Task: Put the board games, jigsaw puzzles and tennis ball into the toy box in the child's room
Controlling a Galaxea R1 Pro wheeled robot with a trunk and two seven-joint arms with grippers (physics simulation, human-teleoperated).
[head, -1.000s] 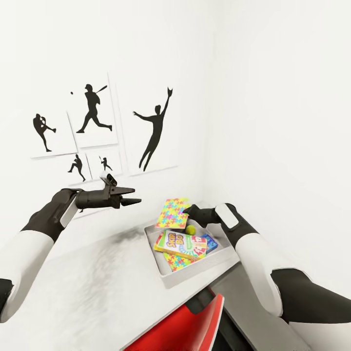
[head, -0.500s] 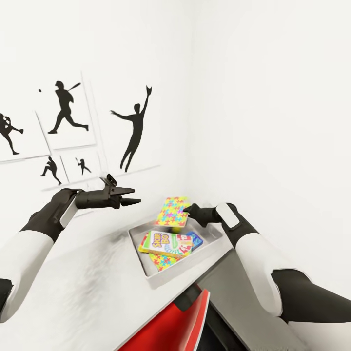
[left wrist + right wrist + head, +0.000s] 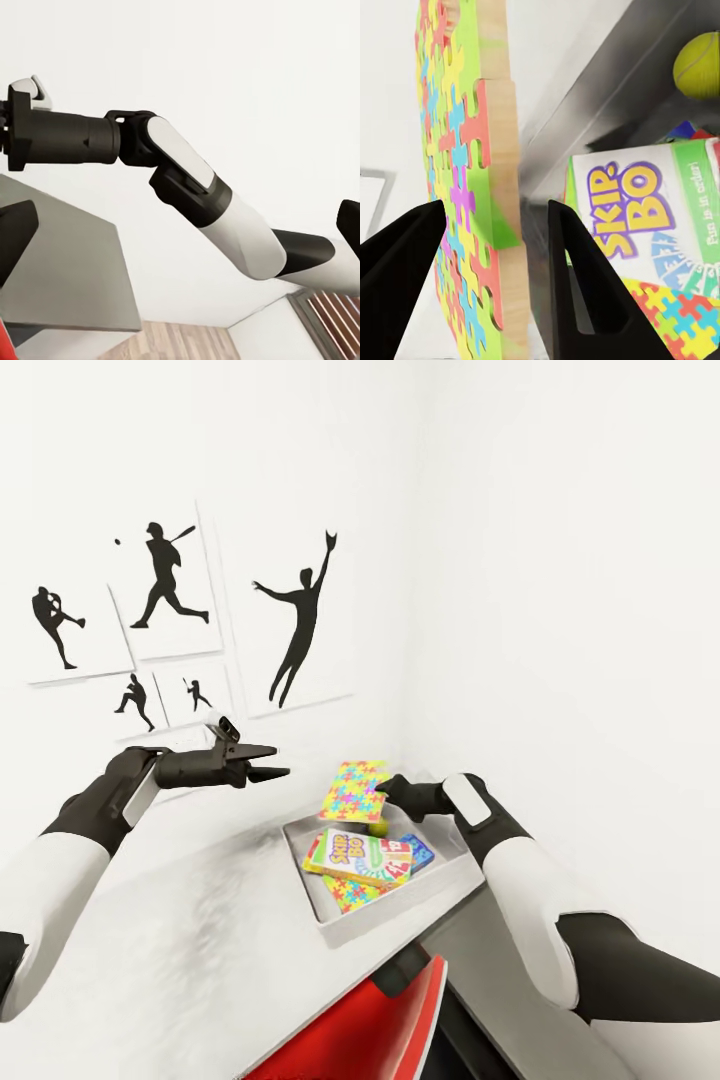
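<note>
Right gripper (image 3: 385, 792) pinched a jigsaw puzzle (image 3: 353, 793) by its near right edge and held it above the far part of the toy box (image 3: 395, 916). Its arm came in from the lower right, white forearm bent upward at the elbow, black wrist pointing left toward the puzzle. In the right wrist view the two black fingers (image 3: 577, 285) sat on either side of the puzzle board (image 3: 472, 187), one against the patterned face and one beside the plain wooden edge; the board stood on edge between them.

In the head view the left gripper (image 3: 272, 761) hovered over the table (image 3: 150, 960), to the left of the held puzzle and apart from it, its jaws wide open with nothing between them. That arm reached in from the left, forearm rising, black wrist level and pointing right.

Inside the toy box lay the yellow, white and green SKIP BO game (image 3: 360, 858), on top of a second jigsaw puzzle (image 3: 345, 895) whose corner showed at the near side, with a blue game box (image 3: 420, 852) partly under it on the right. The tennis ball (image 3: 379, 826) lay in the box just below the held puzzle.

The right wrist view showed the SKIP BO lettering (image 3: 626, 202) and the ball (image 3: 699, 66) close up against the grey box wall. The left wrist view showed the right arm (image 3: 225, 217) against a white wall, a grey table corner (image 3: 67, 277) and a strip of wood-plank floor (image 3: 195, 341).

On the far wall hung black sports-silhouette pictures (image 3: 165, 585). A red shape (image 3: 370, 1030) sat at the near edge of the table.
</note>
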